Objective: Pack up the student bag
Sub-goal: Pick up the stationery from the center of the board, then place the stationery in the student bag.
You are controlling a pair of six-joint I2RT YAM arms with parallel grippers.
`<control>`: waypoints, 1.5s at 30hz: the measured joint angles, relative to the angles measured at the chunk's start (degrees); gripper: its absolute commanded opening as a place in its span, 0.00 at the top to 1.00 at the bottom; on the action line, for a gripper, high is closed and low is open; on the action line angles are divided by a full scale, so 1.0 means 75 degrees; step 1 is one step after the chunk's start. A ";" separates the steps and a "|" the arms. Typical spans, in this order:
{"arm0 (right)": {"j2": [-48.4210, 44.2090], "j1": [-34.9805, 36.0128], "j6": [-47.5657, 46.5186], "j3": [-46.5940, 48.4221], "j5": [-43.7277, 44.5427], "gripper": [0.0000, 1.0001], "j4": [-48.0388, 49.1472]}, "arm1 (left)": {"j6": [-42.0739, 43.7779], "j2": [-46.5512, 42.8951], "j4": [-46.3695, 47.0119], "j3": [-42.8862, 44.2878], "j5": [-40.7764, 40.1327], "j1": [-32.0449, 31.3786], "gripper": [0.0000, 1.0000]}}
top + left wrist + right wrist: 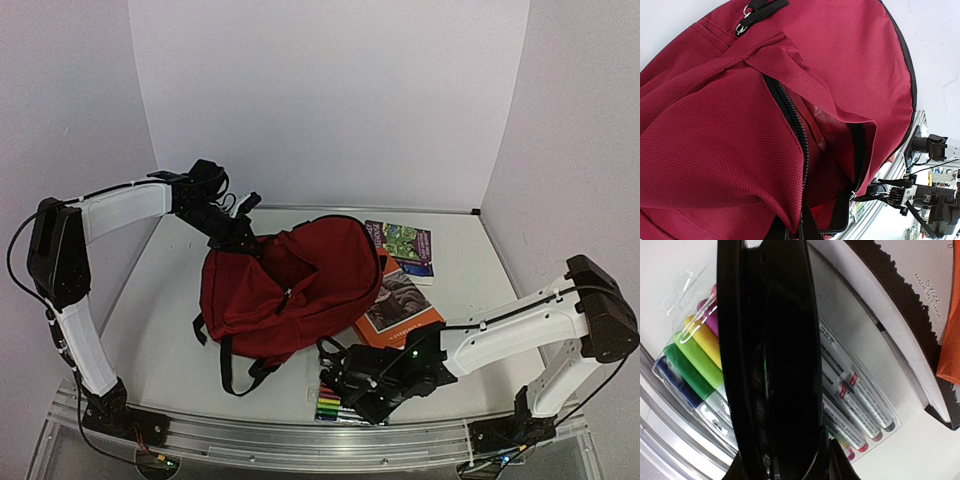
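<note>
The dark-red student bag (290, 280) lies in the middle of the table with its main zipper open, and it fills the left wrist view (715, 140). My left gripper (240, 238) is at the bag's far left top, shut on the fabric edge of the opening (792, 227), holding it up. My right gripper (345, 385) is at the bag's near right, low over a clear pack of coloured markers (333, 407). In the right wrist view the gripper (775, 460) is shut on a black glossy flat object (770, 340) seen edge-on. This object hides the middle of the marker pack (695, 365).
An orange book (405, 305) lies just right of the bag, partly under it. A green and purple book (403, 248) lies beyond it. Black straps (228, 365) trail from the bag's near side. A metal rail (300, 435) runs along the near edge.
</note>
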 measured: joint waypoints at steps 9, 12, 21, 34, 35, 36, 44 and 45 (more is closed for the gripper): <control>-0.0662 -0.0030 -0.0030 0.1008 0.0807 1.00 -0.1235 | 0.0006 0.0000 -0.0058 0.0000 0.0013 0.0000 1.00; -0.0688 -0.0103 -0.0285 0.1771 0.1204 1.00 -0.1561 | 0.0006 0.0000 -0.0061 0.0000 0.0033 0.0000 1.00; 0.0082 -0.1512 -0.1575 0.3548 0.2155 1.00 -0.1885 | 0.0003 0.0000 -0.0111 0.0000 0.0172 -0.0119 1.00; 0.2782 -0.2599 -0.3605 0.6261 0.1665 1.00 -0.1620 | 0.0000 0.0000 -0.0115 0.0000 0.0286 -0.0268 1.00; 0.2916 -0.2660 -0.3728 0.6488 0.1542 1.00 -0.1639 | 0.0000 0.0000 -0.0114 0.0000 0.0288 -0.0268 1.00; 0.3048 -0.2720 -0.3851 0.6715 0.1410 1.00 -0.1662 | 0.0000 0.0000 -0.0114 0.0000 0.0294 -0.0268 1.00; 0.4193 -0.2974 -0.4408 0.8443 0.0651 1.00 -0.2147 | 0.0000 0.0000 -0.0117 0.0000 0.0339 -0.0265 1.00; 0.4349 -0.2995 -0.4437 0.8625 0.0563 1.00 -0.2240 | 0.0000 0.0000 -0.0116 0.0000 0.0342 -0.0266 1.00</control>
